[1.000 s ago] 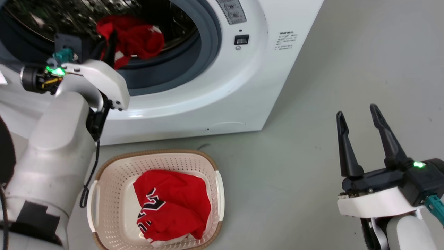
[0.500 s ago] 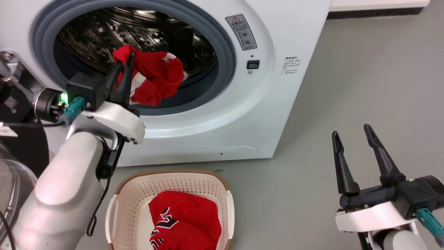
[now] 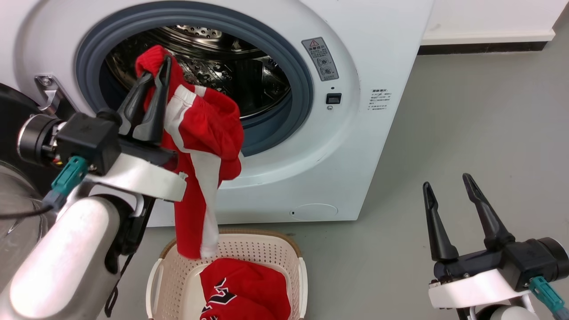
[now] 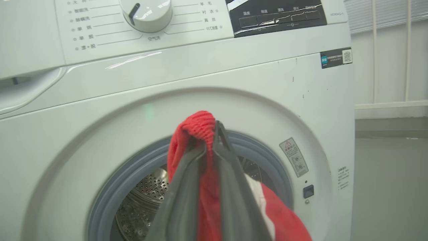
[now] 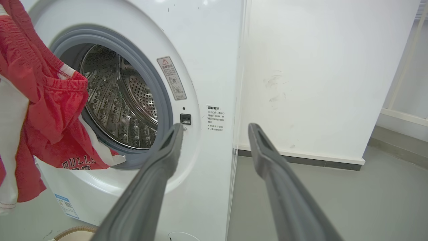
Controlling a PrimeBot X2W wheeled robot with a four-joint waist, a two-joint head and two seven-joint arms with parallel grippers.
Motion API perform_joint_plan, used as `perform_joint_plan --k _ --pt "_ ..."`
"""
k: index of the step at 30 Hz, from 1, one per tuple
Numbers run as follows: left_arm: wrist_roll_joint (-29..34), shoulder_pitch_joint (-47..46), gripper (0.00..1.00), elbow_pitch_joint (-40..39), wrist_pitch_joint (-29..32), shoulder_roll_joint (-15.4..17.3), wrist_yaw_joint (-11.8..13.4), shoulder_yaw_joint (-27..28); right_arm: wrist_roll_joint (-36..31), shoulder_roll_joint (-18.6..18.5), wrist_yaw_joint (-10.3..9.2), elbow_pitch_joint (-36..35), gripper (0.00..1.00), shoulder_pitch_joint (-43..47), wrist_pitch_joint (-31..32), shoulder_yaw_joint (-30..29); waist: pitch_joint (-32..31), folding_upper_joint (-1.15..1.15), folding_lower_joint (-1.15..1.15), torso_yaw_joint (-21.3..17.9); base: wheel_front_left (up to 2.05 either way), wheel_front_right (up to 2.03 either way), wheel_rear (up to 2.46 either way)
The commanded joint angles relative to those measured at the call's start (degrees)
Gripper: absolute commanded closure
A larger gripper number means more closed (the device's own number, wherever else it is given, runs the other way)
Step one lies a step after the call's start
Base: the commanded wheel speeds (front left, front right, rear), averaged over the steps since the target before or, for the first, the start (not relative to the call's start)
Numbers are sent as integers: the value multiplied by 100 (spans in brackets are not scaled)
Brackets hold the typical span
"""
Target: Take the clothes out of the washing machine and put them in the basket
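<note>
The left end effector [image 3: 156, 71] is pinched on a ribbed edge of the bright red fabric garment with broad white stripes [image 3: 200, 133], in front of the large white front-loading washing machine [image 3: 369, 53]. The garment's lower end hangs over the machine-side rim of the low cream perforated plastic basket [image 3: 266, 251]. The red lettered garment [image 3: 253, 289] lies in the basket. The right end effector [image 3: 446, 181] hovers spread above the grey floor [image 3: 466, 111].

Long dark tapering fingers [image 3: 154, 111] mark the left end effector [image 3: 158, 69], upper left, and the right end effector [image 3: 446, 181], lower right. Each rises from a black block [image 3: 86, 140] on a white curved collar [image 3: 142, 178] with a teal plug [image 3: 66, 178]; a black cable [image 3: 113, 295] trails beside the pale left forearm [image 3: 58, 262].
</note>
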Motion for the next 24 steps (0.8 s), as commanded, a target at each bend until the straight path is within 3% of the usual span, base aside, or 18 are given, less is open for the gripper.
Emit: perform_joint_plan --k 1,11,18,24 --pt "54 164 100 -342 84 110 122 45 -5 7 -5 -1 0 97 -13 13 -42 -1 1 5 0 0 0" --pt "44 721 100 -1278 343 430 430 115 28 7 -4 -37 0 150 -13 1 -108 -1 1 -20 0 0 0" --pt "-56 1343 100 -1283 387 525 517 1 28 8 -4 -69 0 141 -13 -3 -54 -1 1 -45 0 0 0" --pt "-213 1799 100 -992 266 423 464 -188 0 8 -4 -118 0 46 -13 -18 101 -1 1 -39 0 0 0"
